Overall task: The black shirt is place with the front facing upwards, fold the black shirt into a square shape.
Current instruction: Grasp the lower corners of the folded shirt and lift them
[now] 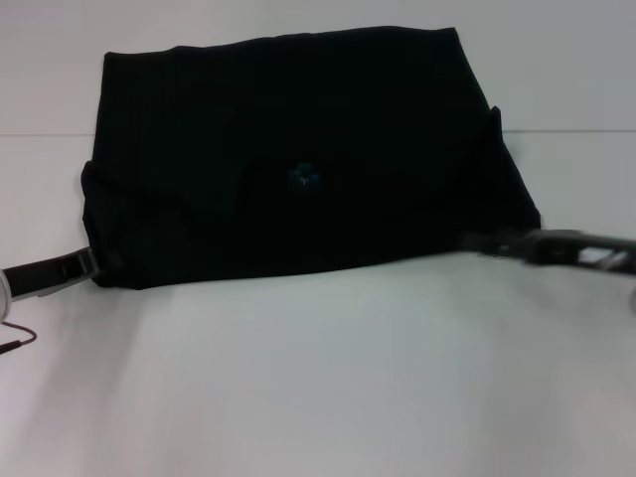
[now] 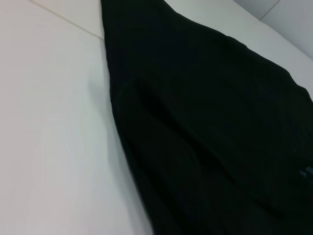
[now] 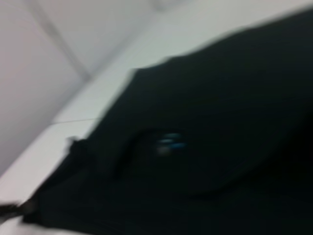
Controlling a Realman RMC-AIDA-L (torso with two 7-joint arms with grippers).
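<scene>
Two claws sit at the near corners of the black shirt, which lies on the white tabletop in a wide folded block, broader than deep.

Shirt: plain black fabric faces up; no lettering shows. Small blue neck label sits near the middle of the shirt, just nearer the robot than centre. A curved fold edge runs out from the label toward both sides. Both side edges bulge slightly where fabric is doubled over. The shirt's far part lies across a seam line in the tabletop.

Left claw: at the shirt's near-left corner, touching its edge, low on the tabletop. I cannot tell whether it is open or closed, as the tips merge with the dark cloth. A thin cable trails just beside the arm, on the side away from the shirt.

Right claw: at the shirt's near-right corner, raised a little above the tabletop and pointing in toward the fabric. It is open and does not grip the cloth.

Left wrist view: shirt fills most of the frame, with layered folds and a corner of the label at the edge.

Right wrist view: blurred; shirt and label recognisable, folded flap around the label.
</scene>
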